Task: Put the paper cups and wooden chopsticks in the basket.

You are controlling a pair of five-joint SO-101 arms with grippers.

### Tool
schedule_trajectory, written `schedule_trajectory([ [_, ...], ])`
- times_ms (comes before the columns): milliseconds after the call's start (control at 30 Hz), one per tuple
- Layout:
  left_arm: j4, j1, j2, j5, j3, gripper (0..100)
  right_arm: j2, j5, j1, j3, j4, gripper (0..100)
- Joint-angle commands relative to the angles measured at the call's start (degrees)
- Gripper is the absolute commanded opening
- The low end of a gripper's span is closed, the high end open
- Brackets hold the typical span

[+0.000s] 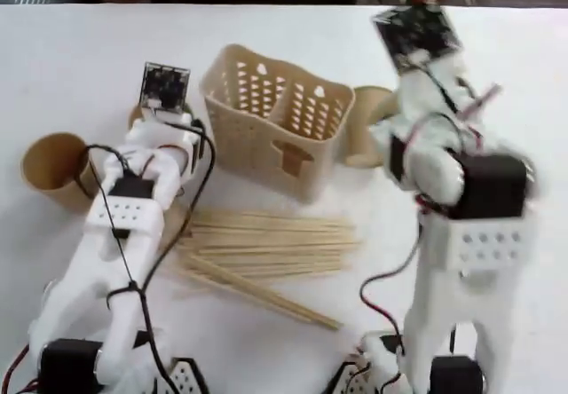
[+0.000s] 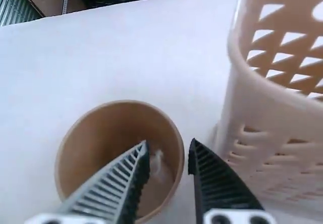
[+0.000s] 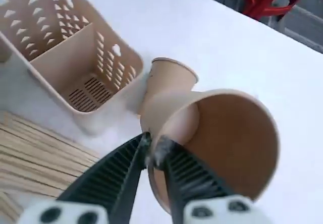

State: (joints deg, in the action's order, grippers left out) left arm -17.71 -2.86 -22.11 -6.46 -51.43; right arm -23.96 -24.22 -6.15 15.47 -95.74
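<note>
In the high view the beige basket point(image 1: 275, 119) stands mid-tabletop point(image 1: 89, 48) with both compartments empty. The wooden chopsticks point(image 1: 266, 248) are heaped just in front of it. A paper cup point(image 1: 51, 170) sits at the far left (well apart from the basket).

In the left wrist view the left pincer point(image 2: 168, 146) is partly open, its fingers straddling the rim of an upright, empty brown cup point(image 2: 96, 133) near the basket wall.

In the right wrist view the right pincer point(image 3: 154, 139) is clamped on the rim of a tilted cup point(image 3: 227, 138). The base of this cup touches a second cup point(image 3: 169, 77) next to the basket.
</note>
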Motion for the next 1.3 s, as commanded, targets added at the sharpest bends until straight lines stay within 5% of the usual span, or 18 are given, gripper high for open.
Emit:
schedule_trajectory([
  [0, 1.58, -0.48, -0.48, -0.62, 0.53, 15, 1.63, 0.53, -3.74, 2.55, 2.86, 1.6],
  [267, 1.67, -0.4, -0.48, -0.62, 0.53, 15, 5.41, 0.26, -5.32, 11.87, 2.95, 1.6],
  [733, 1.67, -0.22, -0.48, -0.62, 0.62, 15, 8.04, 0.79, -14.11, 12.22, 9.89, 1.6],
  [1267, 1.67, -0.13, -0.48, -0.62, 0.53, 15, 20.7, 0.88, -15.43, 12.04, 16.57, 1.7],
])
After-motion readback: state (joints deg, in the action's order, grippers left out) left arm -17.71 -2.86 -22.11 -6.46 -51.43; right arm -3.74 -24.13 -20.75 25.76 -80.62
